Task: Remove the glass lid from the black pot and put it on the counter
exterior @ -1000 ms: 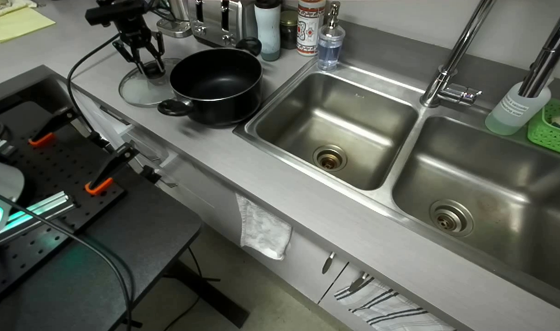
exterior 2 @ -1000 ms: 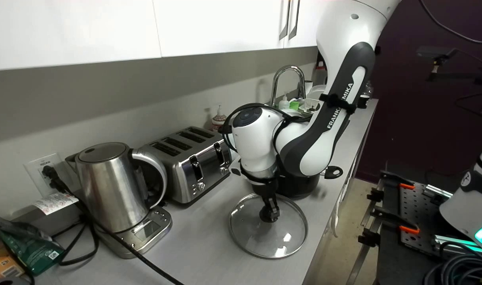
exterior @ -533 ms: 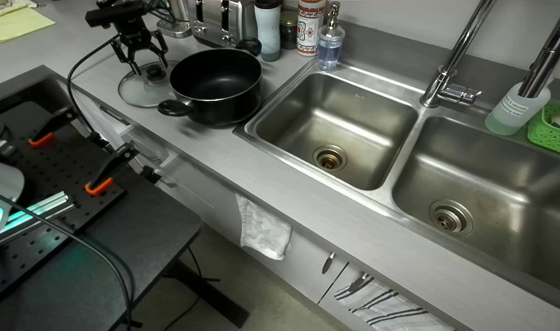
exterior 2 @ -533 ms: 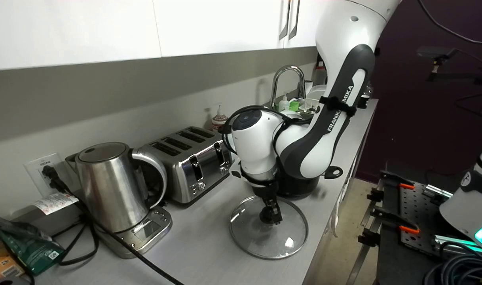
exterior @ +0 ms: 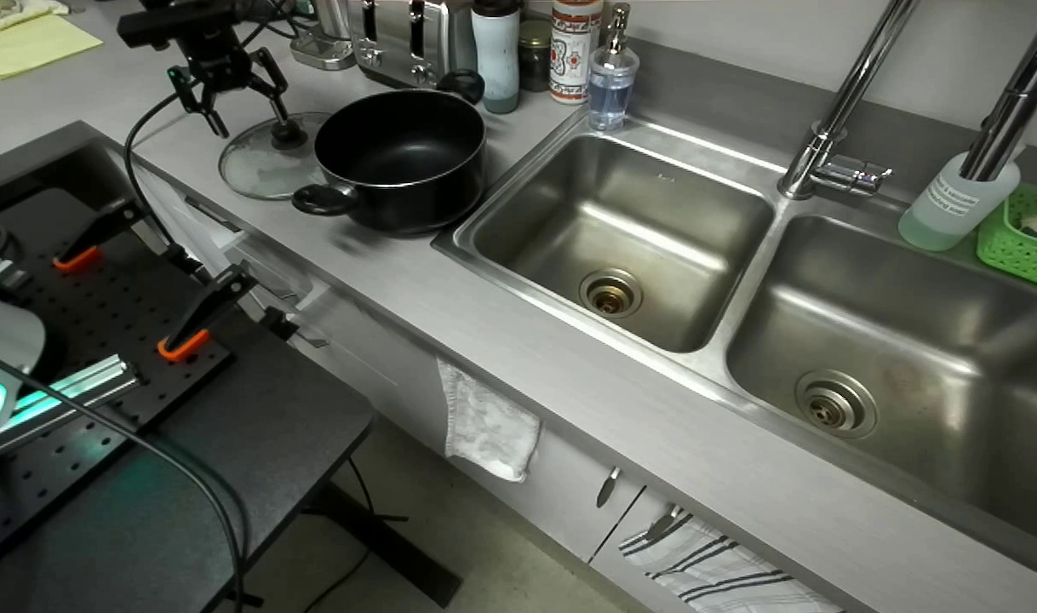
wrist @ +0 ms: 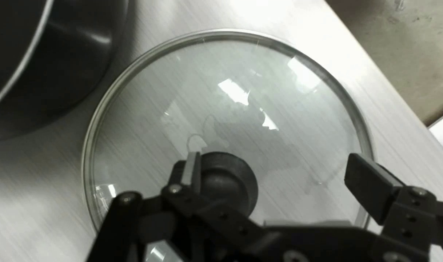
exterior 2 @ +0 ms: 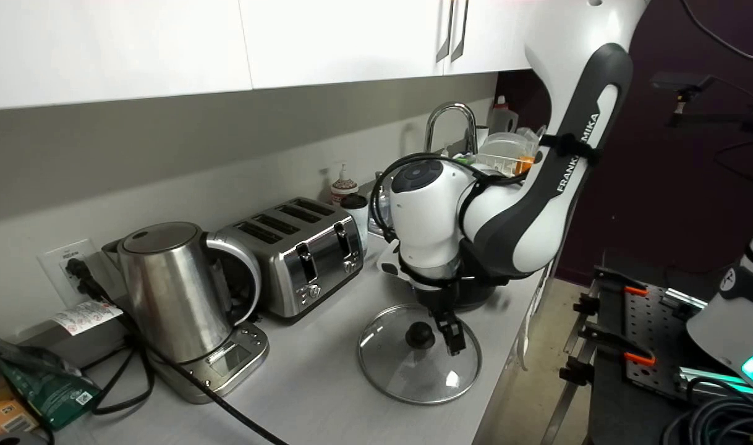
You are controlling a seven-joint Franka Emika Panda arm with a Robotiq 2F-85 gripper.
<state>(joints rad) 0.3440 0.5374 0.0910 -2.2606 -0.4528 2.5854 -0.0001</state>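
Note:
The glass lid (exterior 2: 389,374) lies flat on the grey counter (exterior 2: 327,383), beside the black pot (exterior: 416,200), which stands uncovered. Its black knob (exterior 2: 420,334) points up, with nothing gripping it. Over the lid, my gripper (wrist: 274,165) stands wide open in the wrist view. One of its fingers (wrist: 192,171) overlaps the knob in that picture; whether they touch I cannot tell. The other reaches over the lid's rim. In an exterior view the gripper (exterior: 253,128) appears just left of the knob, its tips around the knob's height.
The steel sink basin (exterior: 604,230) lies close beside the pot. Behind stand a toaster (exterior 2: 290,247), a kettle (exterior 2: 166,296) on its base, a soap dispenser (exterior: 612,89) and several bottles. A black cord (exterior 2: 209,392) crosses the counter; its front edge runs near the lid.
My gripper has opened from around the knob and shifted off it, leftward in one picture and rightward in the opposite one. The lid has stayed on the counter.

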